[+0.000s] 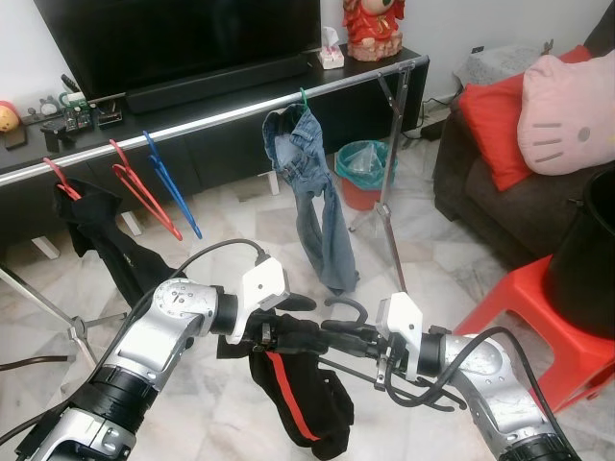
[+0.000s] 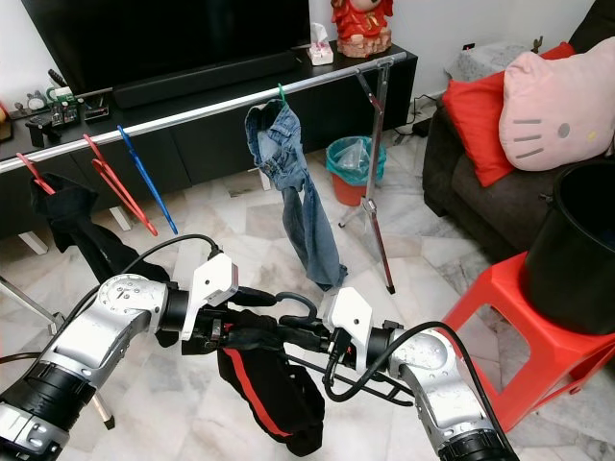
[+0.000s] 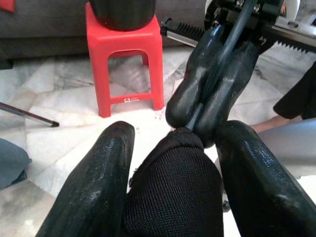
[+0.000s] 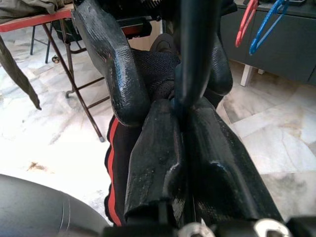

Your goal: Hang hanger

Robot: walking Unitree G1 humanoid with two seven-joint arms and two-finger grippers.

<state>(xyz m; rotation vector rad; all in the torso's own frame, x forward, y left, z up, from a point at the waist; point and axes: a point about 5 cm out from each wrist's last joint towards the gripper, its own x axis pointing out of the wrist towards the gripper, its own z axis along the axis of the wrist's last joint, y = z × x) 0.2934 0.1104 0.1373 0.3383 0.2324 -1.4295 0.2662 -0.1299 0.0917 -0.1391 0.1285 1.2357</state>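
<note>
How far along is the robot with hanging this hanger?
Done: jeans already hang on the rail. In hand: the right gripper holds a black hanger, the left a black garment still being put onto it, low over the floor. Left: get the garment onto the hanger, lift it and hook it on the rail.

Near the shiny metal rail hang faded denim jeans, over glossy marble floor; a black knit garment and smooth red plastic stool sit below.
</note>
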